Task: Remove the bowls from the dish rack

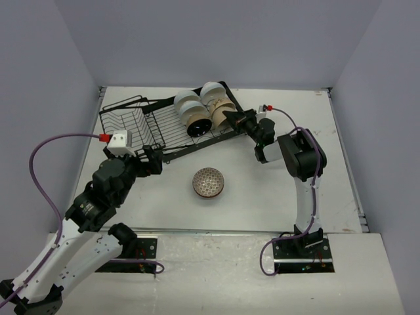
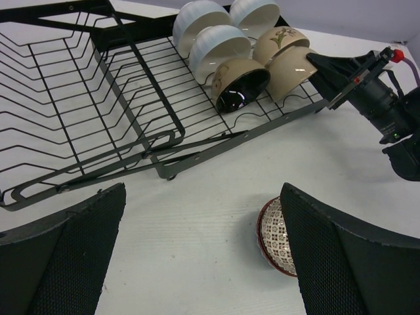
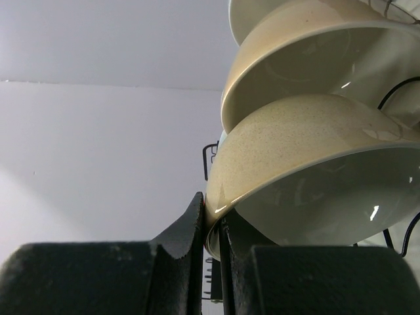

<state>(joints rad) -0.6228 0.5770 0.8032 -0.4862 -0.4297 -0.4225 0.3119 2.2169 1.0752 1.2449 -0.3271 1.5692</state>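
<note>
- Rack: a large black wire dish rack (image 1: 131, 125) sits at the far side of your white table (image 1: 262, 197), with the basket section on the left and the divider tray on the right.
- Bowls in the rack: you have six on edge at the tray's right end. They include white ribbed ceramic bowls (image 1: 190, 105) and a tan bowl with a glossy black inside (image 1: 198, 125).
- Loose bowl: a round bowl with a red-patterned inside (image 1: 209, 182) stands upright on the table, apart from the rack and between your two arms.
- Right gripper (image 3: 211, 216): the jaws are pinched tight on the rim of a speckled tan bowl (image 3: 295, 151), which sits in the rack.
- Left gripper (image 2: 203, 190): the fingers are spread wide with nothing between them. It is just in front of the rack, near the loose bowl.
</note>
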